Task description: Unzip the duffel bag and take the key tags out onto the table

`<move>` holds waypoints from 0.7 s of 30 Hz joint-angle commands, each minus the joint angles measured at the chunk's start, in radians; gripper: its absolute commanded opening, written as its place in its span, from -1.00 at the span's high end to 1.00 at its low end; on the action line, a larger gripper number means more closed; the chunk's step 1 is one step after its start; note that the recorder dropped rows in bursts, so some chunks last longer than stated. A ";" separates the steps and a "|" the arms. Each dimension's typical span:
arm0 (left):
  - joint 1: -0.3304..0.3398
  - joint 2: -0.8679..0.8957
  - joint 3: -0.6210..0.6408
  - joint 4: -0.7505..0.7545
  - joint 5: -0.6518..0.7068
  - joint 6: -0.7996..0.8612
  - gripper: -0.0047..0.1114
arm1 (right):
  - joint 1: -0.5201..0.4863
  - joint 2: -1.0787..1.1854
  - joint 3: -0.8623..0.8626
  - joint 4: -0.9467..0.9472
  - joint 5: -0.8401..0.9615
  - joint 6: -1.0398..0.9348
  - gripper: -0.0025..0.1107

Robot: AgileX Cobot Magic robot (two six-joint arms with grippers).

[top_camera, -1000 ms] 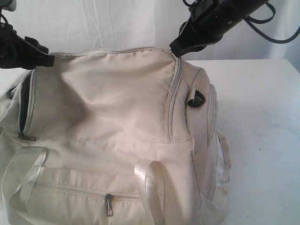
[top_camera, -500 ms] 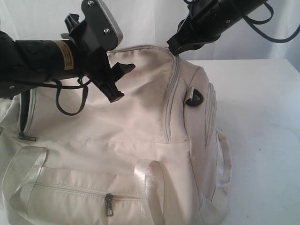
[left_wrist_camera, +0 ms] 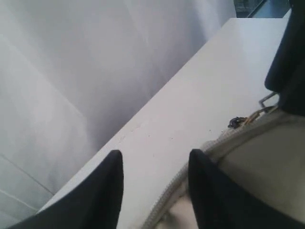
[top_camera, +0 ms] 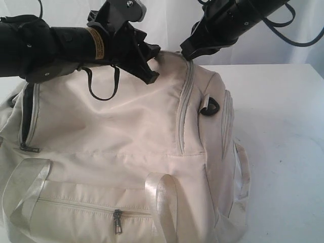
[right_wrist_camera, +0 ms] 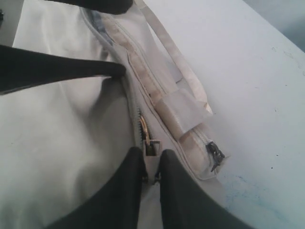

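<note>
Duffel bag (top_camera: 116, 131) lies on the table (top_camera: 283, 131), long axis across the exterior view, its near and left edges cut off by the frame. Right gripper (right_wrist_camera: 151, 157) is pinched closed on the zipper pull (right_wrist_camera: 148, 143) at the bag's rear right corner; the zipper track (top_camera: 183, 101) runs from there toward the camera. Left gripper (left_wrist_camera: 155, 160) hovers beside it over the rear seam, jaws apart, holding nothing. No key tags are visible; presumably they are inside

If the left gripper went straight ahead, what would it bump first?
Probably the zipper edge of the cream fabric duffel bag, right by the open left gripper; beyond it, the white table. Depth is unclear.
</note>
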 commanded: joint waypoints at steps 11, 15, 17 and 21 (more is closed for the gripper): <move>-0.006 -0.064 -0.006 0.312 -0.003 -0.399 -0.01 | -0.011 -0.023 -0.003 0.034 -0.008 -0.004 0.96; -0.006 -0.060 -0.006 0.400 -0.051 -0.470 -0.01 | -0.011 -0.023 -0.003 0.034 -0.008 -0.004 0.96; -0.006 -0.053 -0.006 0.418 -0.063 -0.475 -0.01 | -0.011 -0.023 -0.003 0.034 -0.006 -0.004 0.96; -0.006 -0.028 -0.006 0.455 -0.111 -0.493 -0.01 | -0.011 -0.023 -0.003 0.036 -0.006 -0.004 0.96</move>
